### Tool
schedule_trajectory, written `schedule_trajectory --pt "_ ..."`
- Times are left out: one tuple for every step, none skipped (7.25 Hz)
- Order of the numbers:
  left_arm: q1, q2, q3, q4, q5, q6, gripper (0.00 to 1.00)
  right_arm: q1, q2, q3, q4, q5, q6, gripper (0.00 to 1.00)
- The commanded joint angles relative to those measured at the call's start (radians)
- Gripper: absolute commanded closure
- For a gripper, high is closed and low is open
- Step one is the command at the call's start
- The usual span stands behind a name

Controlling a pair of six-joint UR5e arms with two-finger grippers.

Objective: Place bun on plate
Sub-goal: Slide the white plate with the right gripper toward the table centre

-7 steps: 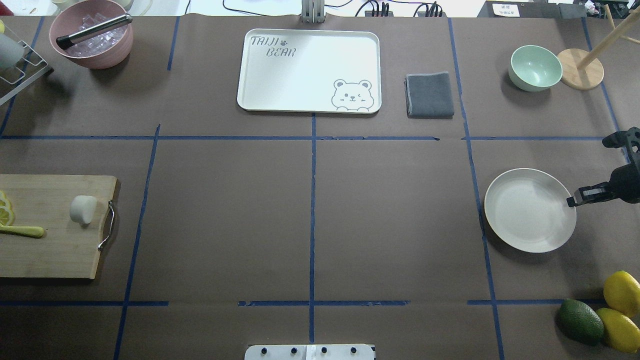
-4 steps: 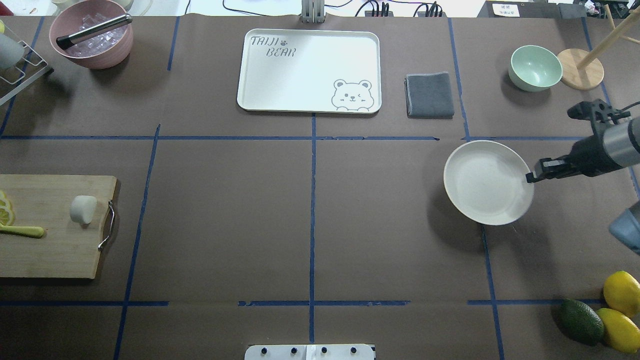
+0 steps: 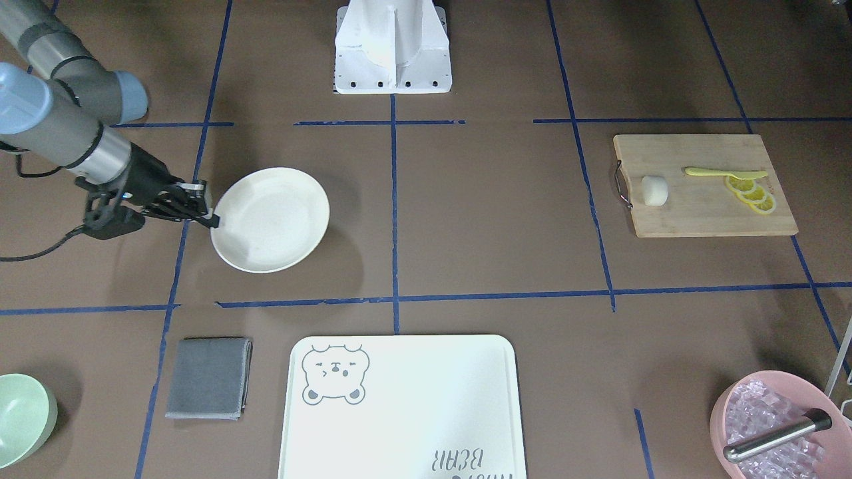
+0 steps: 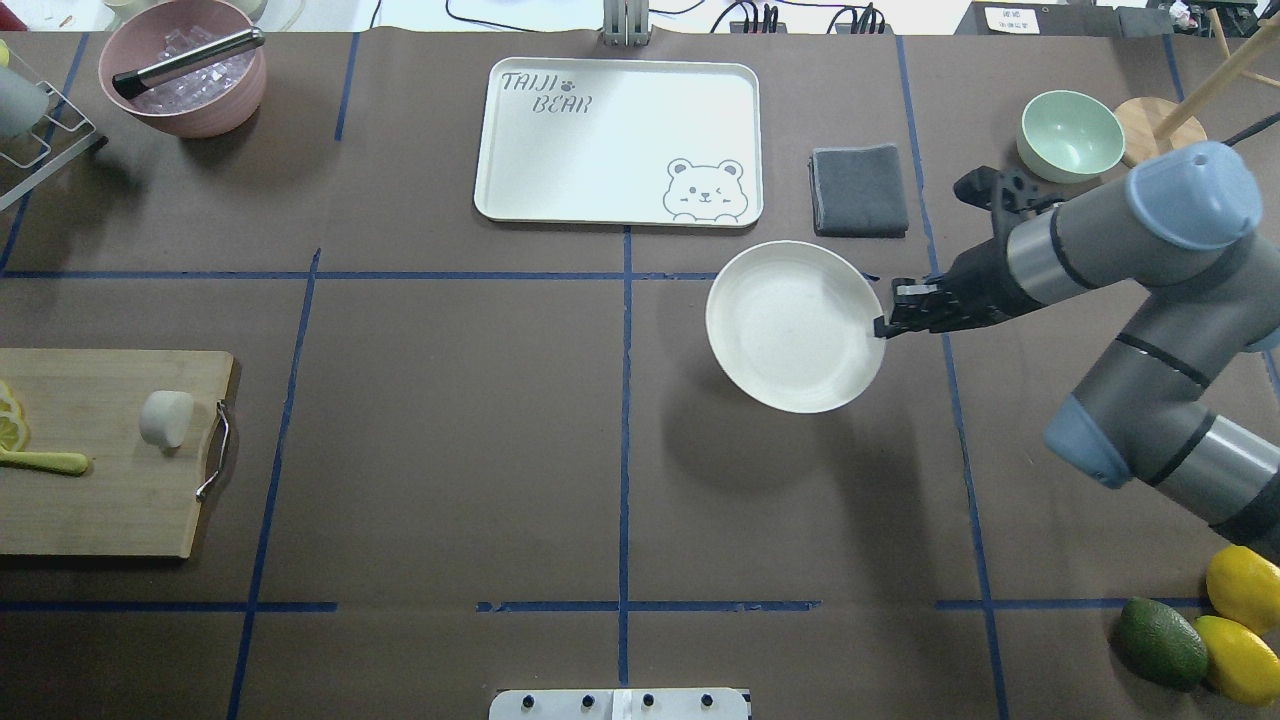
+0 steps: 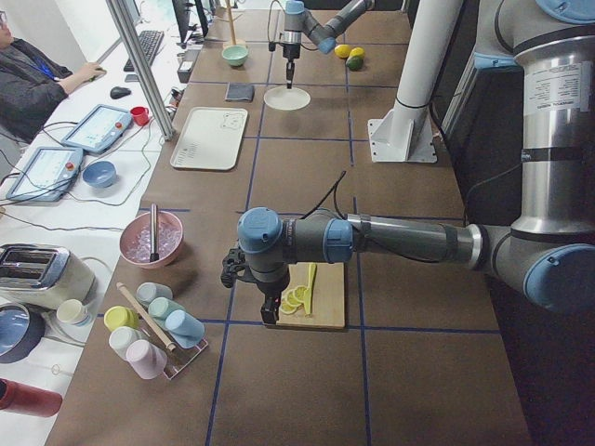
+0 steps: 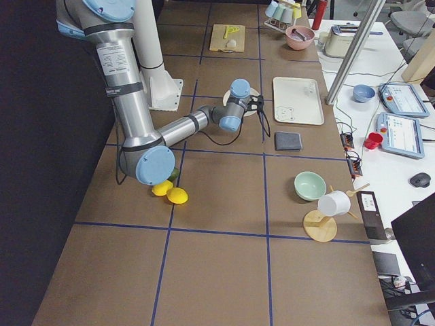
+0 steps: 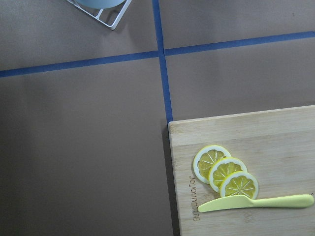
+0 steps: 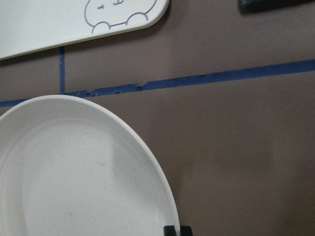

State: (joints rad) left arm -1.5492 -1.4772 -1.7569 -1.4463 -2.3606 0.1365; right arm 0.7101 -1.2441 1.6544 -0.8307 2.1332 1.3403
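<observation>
The bun [image 4: 166, 418] sits on the wooden cutting board [image 4: 100, 500] far out on the robot's left, near the board's metal-handled end. It touches neither the lemon slices [image 4: 10, 415] nor the yellow knife [image 4: 45, 462] at the board's outer end. It is too rounded to give a clear long axis. The left gripper [image 5: 269, 316] is much the nearer tool. It hangs over the board's lemon-slice end, so the bun lies from it toward the table's middle, just past the slices. The left wrist camera shows the slices and the knife but not the bun. I cannot tell whether this gripper is spread or closed. The plate [image 4: 795, 326] is well apart from the bun, right of the centre line and just in front of the bear-printed tray [image 4: 520, 200]. The right gripper [image 4: 880, 327] pinches its rim, and the offset shadow suggests the plate is off the table. Bun and plate must yet be brought together across the table's width.
</observation>
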Motion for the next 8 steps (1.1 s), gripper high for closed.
schedule_trajectory --pt "0.015 0.000 -0.001 0.000 0.000 0.000 0.00 -0.131 0.125 -0.002 -0.144 -0.149 0.081 1.00" --pt "0.021 0.000 -0.001 0.001 0.000 0.000 0.00 -0.183 0.159 -0.013 -0.181 -0.212 0.106 1.00" --pt "0.023 0.000 0.001 0.001 0.000 0.000 0.00 -0.208 0.178 -0.028 -0.208 -0.242 0.109 1.00" --pt "0.023 0.000 0.005 0.001 0.000 0.002 0.00 -0.216 0.178 -0.034 -0.217 -0.243 0.109 1.00" --pt "0.023 0.000 0.002 0.001 0.000 0.002 0.00 -0.227 0.173 -0.038 -0.217 -0.257 0.108 0.98" --pt "0.023 0.000 0.004 0.001 0.000 0.002 0.00 -0.231 0.178 -0.053 -0.218 -0.280 0.106 0.76" --pt "0.023 0.000 0.004 0.001 0.000 0.002 0.00 -0.232 0.178 -0.054 -0.220 -0.280 0.108 0.37" --pt "0.023 0.000 0.007 0.001 0.000 0.002 0.00 -0.230 0.178 -0.050 -0.234 -0.309 0.105 0.00"
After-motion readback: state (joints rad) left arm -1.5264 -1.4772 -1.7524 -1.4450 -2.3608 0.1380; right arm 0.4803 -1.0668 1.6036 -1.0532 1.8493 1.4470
